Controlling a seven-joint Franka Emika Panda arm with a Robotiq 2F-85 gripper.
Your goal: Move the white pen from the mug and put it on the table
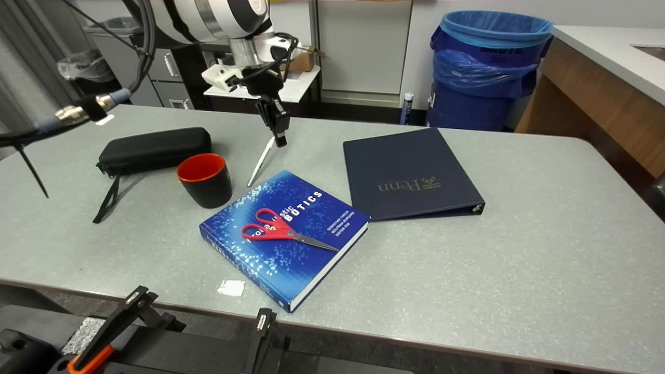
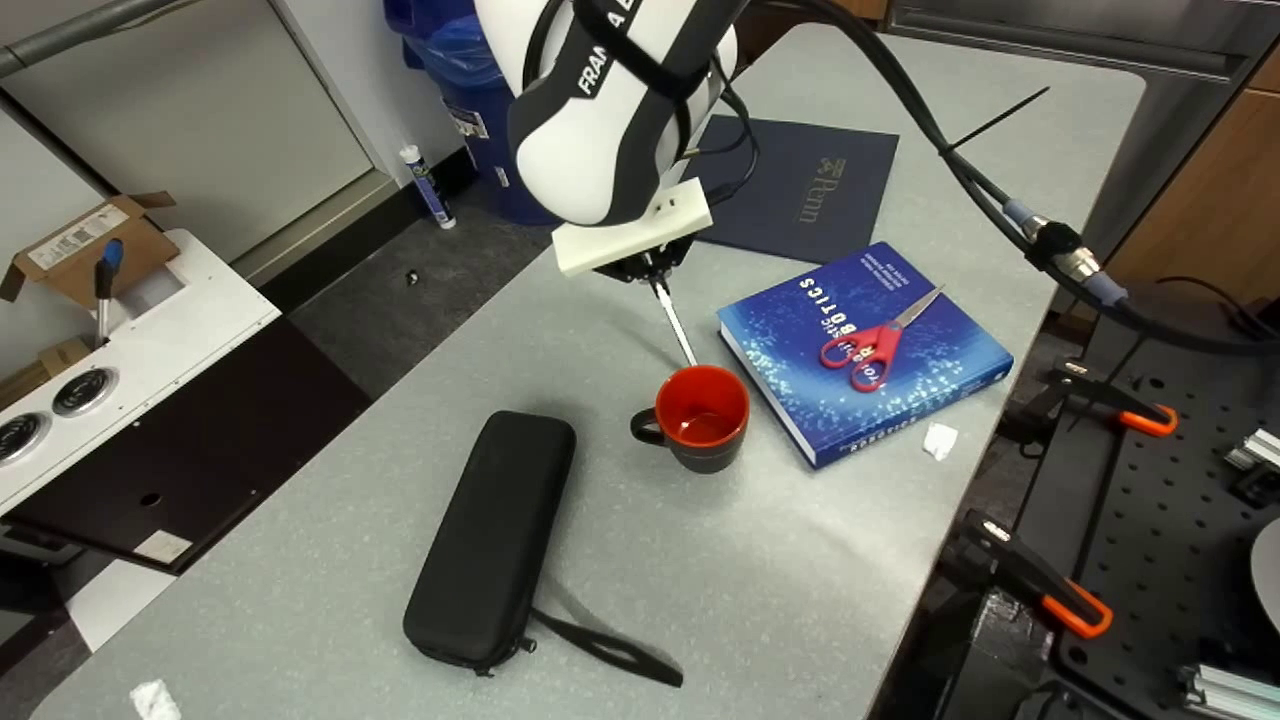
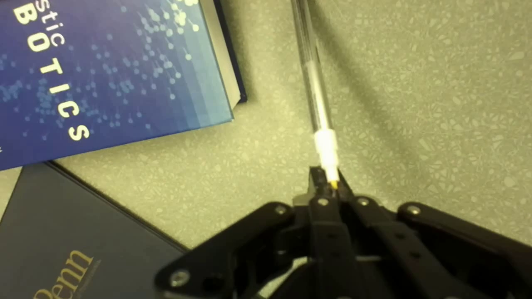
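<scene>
My gripper (image 1: 280, 138) is shut on the upper end of the white pen (image 1: 261, 162), just above the table (image 1: 467, 275). The pen is tilted, its free end pointing down near the tabletop; I cannot tell if it touches. In the wrist view the fingertips (image 3: 329, 180) close around the pen's tip end, and the clear and white barrel (image 3: 318, 95) runs up out of frame. The mug (image 1: 212, 191), black outside and red inside, stands upright beside the pen. In an exterior view the mug (image 2: 708, 457) looks empty, and the pen (image 2: 677, 325) is outside it.
A blue book (image 1: 311, 259) with red scissors (image 1: 278, 229) on it lies beside the mug. A dark Penn binder (image 1: 410, 176) lies behind the book. A black case (image 1: 156, 148) with a strap lies on the mug's other side. Cables (image 2: 1000, 205) hang from the arm.
</scene>
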